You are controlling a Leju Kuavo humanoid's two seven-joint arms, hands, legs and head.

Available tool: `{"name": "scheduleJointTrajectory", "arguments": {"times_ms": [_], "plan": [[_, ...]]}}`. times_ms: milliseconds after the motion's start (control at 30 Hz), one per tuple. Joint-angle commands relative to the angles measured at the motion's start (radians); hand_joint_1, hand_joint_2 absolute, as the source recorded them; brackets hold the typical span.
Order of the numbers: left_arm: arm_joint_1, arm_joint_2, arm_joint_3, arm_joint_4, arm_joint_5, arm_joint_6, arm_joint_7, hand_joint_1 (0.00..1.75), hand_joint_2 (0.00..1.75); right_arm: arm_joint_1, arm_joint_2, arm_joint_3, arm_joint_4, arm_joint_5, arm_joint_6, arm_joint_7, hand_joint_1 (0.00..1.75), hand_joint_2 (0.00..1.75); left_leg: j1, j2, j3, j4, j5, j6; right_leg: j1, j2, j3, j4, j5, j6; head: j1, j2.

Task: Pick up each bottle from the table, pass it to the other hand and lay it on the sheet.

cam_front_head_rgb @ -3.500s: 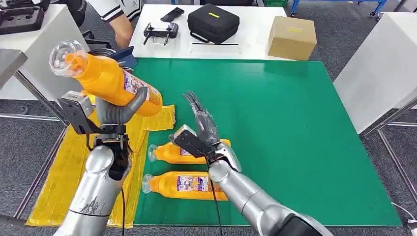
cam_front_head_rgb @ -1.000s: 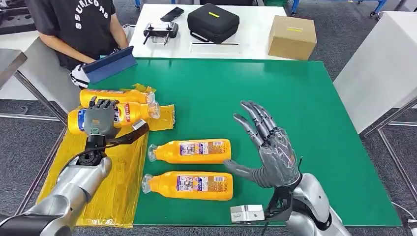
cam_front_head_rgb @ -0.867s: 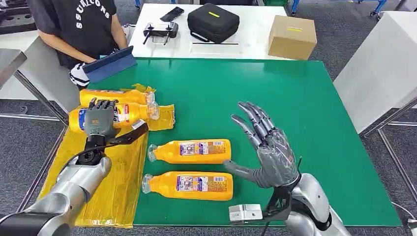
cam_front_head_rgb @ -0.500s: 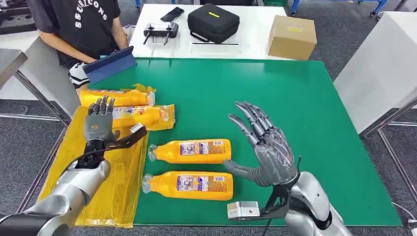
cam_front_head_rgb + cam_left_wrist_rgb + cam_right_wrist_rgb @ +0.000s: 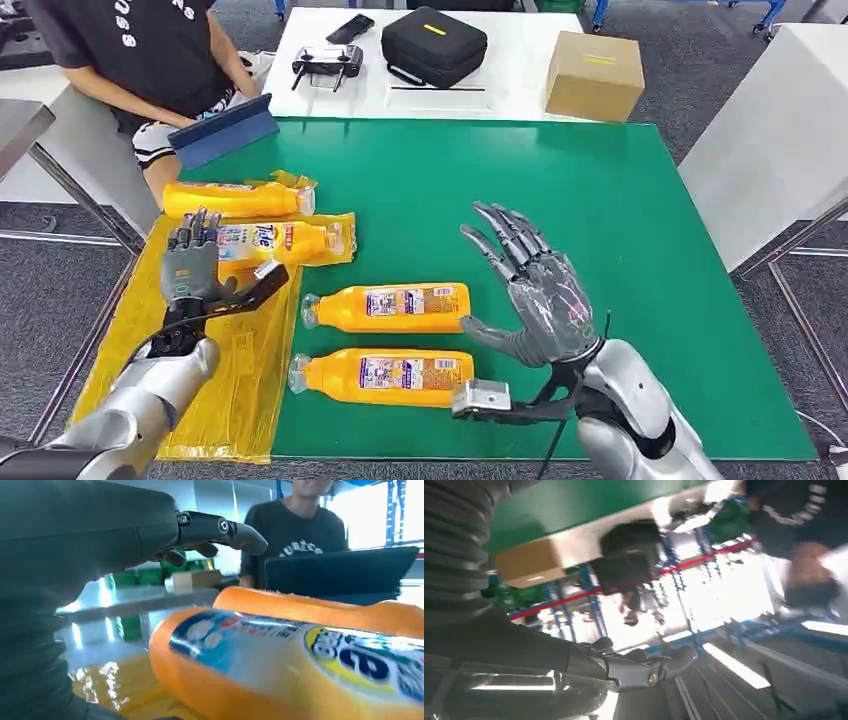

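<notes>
Bottles half sorted: two lie on the yellow sheet [image 5: 240, 370] at the surface's left edge, two [image 5: 390, 307] [image 5: 385, 377] wait on green.
Left hand [image 5: 195, 275] released, empty; right hand [image 5: 535, 295] spread beside them, likely grasping next.

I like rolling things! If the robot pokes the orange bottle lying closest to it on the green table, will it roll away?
Probably a little. The nearest orange bottle lies on its side on the smooth green mat, and its body looks rounded, so a sideways poke could roll it. It looks like stiff plastic, so it should keep its shape. The glossy label may be a bit slippery for the right hand.
</notes>
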Motion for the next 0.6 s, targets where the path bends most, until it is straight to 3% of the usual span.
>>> {"name": "scheduleJointTrajectory", "arguments": {"times_ms": [33, 167, 300, 600], "plan": [[0.136, -0.144, 0.094, -0.315, 0.379, -0.105, -0.335, 0.00, 1.75, -0.195, -0.048, -0.036, 0.276, 0.105, 0.107, 0.084, 0.00, 1.75, 0.001, 0.001, 0.004, 0.001, -0.002, -0.004, 0.000, 0.001, 0.005, 0.000, -0.001, -0.002, 0.000, 0.000], [0.314, -0.124, 0.003, -0.689, 0.736, -0.322, -0.424, 0.00, 1.75, -0.209, -0.124, -0.044, 0.307, 0.125, 0.124, 0.097, 0.00, 1.75, -0.001, 0.002, 0.003, 0.000, -0.001, -0.002, 0.000, 0.002, 0.003, -0.001, 0.000, -0.001, 0.000, 0.000], [0.383, -0.085, -0.002, -0.854, 0.912, -0.428, -0.450, 0.00, 1.75, -0.202, -0.154, -0.048, 0.317, 0.128, 0.124, 0.095, 0.00, 1.75, -0.002, 0.002, 0.002, 0.001, -0.001, -0.001, -0.001, 0.002, 0.002, -0.001, 0.000, -0.001, 0.000, 0.000], [0.416, -0.045, 0.048, -0.969, 1.077, -0.487, -0.462, 0.00, 1.75, -0.243, -0.158, -0.005, 0.384, 0.082, 0.165, 0.077, 0.00, 1.75, 0.000, 0.005, 0.004, 0.001, -0.002, -0.003, 0.001, 0.004, 0.003, 0.000, 0.000, -0.002, 0.000, 0.000]]}}
